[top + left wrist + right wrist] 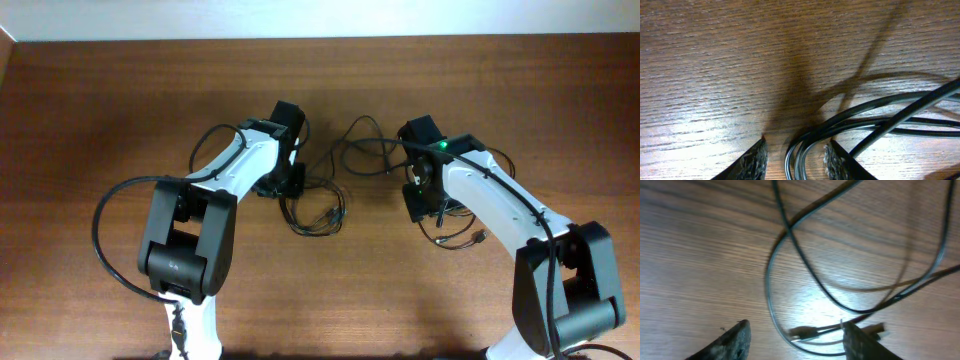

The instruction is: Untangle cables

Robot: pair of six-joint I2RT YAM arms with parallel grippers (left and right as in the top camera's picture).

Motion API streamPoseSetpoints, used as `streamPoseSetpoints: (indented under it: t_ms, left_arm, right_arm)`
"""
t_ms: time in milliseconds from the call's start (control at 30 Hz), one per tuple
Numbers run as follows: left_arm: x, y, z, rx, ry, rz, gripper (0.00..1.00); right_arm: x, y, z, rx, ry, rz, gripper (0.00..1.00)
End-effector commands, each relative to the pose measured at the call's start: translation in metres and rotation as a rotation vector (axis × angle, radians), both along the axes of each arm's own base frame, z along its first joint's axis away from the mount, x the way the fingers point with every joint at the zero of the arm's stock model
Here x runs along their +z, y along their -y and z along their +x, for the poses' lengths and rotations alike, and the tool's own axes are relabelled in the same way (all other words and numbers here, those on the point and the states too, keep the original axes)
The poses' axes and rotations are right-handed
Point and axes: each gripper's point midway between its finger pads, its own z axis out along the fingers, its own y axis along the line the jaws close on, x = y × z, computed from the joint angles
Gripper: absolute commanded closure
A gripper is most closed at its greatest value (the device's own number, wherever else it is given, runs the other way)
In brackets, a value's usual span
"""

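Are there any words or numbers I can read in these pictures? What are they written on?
None can be read: no words, numbers or brand marks show on the left arm, the right arm, the cables or the table. The only sign is a small green light on the right arm, with no writing by it.

tangled cables (322, 212) crowding the middle, open table (90, 90) wood along far edge, left side, front
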Motion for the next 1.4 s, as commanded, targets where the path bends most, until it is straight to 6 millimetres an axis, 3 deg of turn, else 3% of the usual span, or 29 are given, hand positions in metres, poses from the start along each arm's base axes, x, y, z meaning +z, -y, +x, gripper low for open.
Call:
streamPoseSetpoints:
  t_ms: [0, 167, 233, 300, 500, 533, 567, 633, 667, 800, 833, 867, 900, 1000, 1033, 1067, 1133, 1267, 1367]
  left_arm:
    - [-0.005, -0.003, -0.007, 0.007, -0.022, 0.007, 0.60]
    - [-0.005, -0.003, -0.007, 0.007, -0.023, 0.007, 0.60]
    - [-0.005, -0.003, -0.007, 0.007, -0.023, 0.007, 0.60]
    - [-0.006, -0.003, -0.007, 0.007, -0.023, 0.007, 0.60]
    - [-0.005, -0.003, -0.007, 0.007, -0.022, 0.006, 0.60]
    - [-0.005, -0.003, -0.007, 0.007, -0.022, 0.006, 0.60]
    - [-0.005, -0.003, -0.007, 0.007, -0.022, 0.007, 0.59]
    - [-0.005, -0.002, -0.007, 0.007, -0.021, 0.006, 0.59]
    - [-0.005, -0.002, -0.007, 0.007, -0.021, 0.006, 0.59]
    - [-0.005, -0.003, -0.007, 0.007, -0.022, 0.006, 0.59]
    - [-0.005, -0.003, -0.007, 0.007, -0.022, 0.006, 0.59]
    - [-0.005, -0.002, -0.007, 0.007, -0.021, 0.006, 0.59]
    - [-0.005, -0.002, -0.006, 0.007, -0.018, 0.005, 0.59]
    - [-0.005, -0.002, -0.006, 0.007, -0.018, 0.005, 0.59]
    - [-0.005, -0.002, -0.006, 0.007, -0.018, 0.005, 0.59]
    - [-0.005, -0.002, -0.006, 0.007, -0.019, 0.006, 0.59]
    - [-0.005, -0.002, -0.006, 0.007, -0.019, 0.005, 0.59]
    - [-0.005, -0.002, -0.006, 0.007, -0.019, 0.005, 0.58]
    - [-0.005, -0.002, -0.006, 0.007, -0.018, 0.006, 0.57]
  right_arm:
    - [-0.005, -0.008, -0.004, -0.008, -0.026, 0.062, 0.30]
    - [-0.007, -0.007, 0.006, -0.017, 0.016, 0.076, 0.25]
    - [-0.014, -0.002, 0.011, -0.035, 0.040, 0.084, 0.30]
    - [-0.024, 0.000, 0.014, -0.042, 0.067, 0.092, 0.40]
    - [-0.062, 0.004, -0.003, -0.040, 0.083, 0.101, 0.41]
    - [-0.063, 0.004, -0.005, -0.040, 0.079, 0.100, 0.45]
    - [-0.063, 0.004, -0.006, -0.040, 0.075, 0.098, 0.63]
    - [-0.064, 0.005, -0.007, -0.041, 0.071, 0.097, 0.90]
    - [-0.064, 0.005, -0.008, -0.041, 0.068, 0.097, 0.96]
    - [-0.063, 0.001, -0.010, -0.039, 0.056, 0.117, 0.96]
    - [-0.060, 0.001, -0.008, -0.039, 0.057, 0.119, 0.86]
    - [-0.055, -0.001, -0.005, -0.039, 0.056, 0.123, 0.55]
    - [-0.046, -0.003, 0.000, -0.038, 0.062, 0.125, 0.48]
    - [-0.010, -0.010, 0.030, -0.039, 0.118, 0.142, 0.41]
    - [-0.002, -0.010, 0.036, -0.043, 0.132, 0.145, 0.35]
    - [0.014, -0.005, 0.051, -0.062, 0.172, 0.141, 0.20]
    - [0.024, 0.016, 0.067, -0.124, 0.213, 0.147, 0.02]
    - [0.008, 0.056, 0.062, -0.235, 0.170, 0.150, 0.01]
    - [-0.012, 0.062, 0.053, -0.258, 0.110, 0.147, 0.01]
